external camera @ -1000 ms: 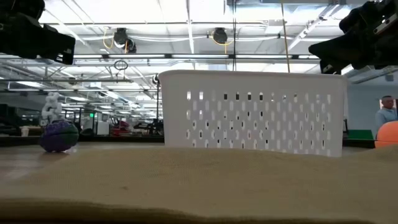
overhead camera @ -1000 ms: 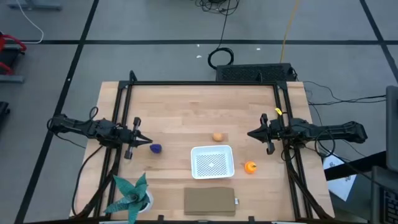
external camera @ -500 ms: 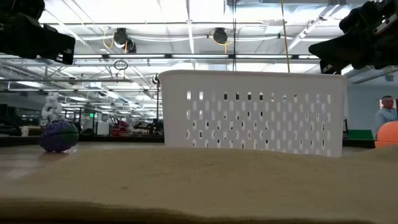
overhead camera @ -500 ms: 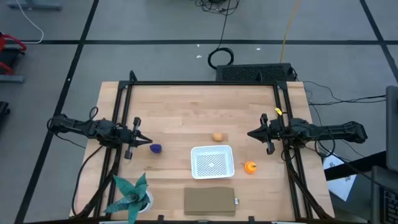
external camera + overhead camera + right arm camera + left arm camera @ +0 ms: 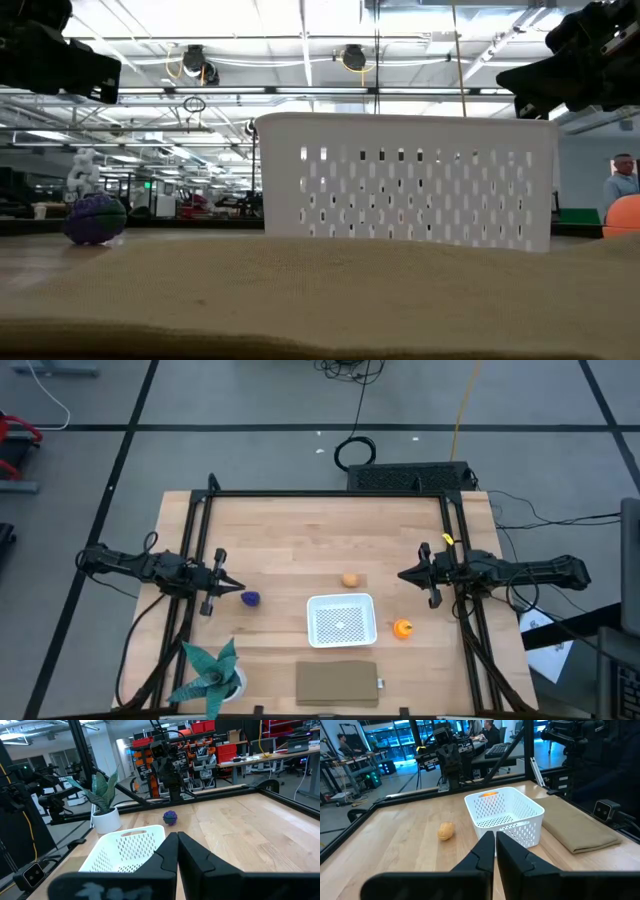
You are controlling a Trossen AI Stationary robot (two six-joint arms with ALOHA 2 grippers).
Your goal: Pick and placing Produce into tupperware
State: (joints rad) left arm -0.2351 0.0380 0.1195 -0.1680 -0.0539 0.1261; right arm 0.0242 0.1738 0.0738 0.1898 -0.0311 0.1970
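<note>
left gripper [image 5: 238, 590] clenched on nothing, hovering at the table's left edge; small dark purple knobbly produce piece [image 5: 250, 599] just beside its tip. right gripper [image 5: 402, 574] clenched, empty, at the right edge; bright orange round piece [image 5: 402, 628] near it. white mesh-bottomed squarish plastic tupperware [image 5: 341, 620] sits between both grippers, tan-yellow piece [image 5: 350, 580] just behind it.

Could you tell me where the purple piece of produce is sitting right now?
In the high view the purple piece lies on the table's left side, just ahead of the left gripper and left of the white tupperware.
</note>
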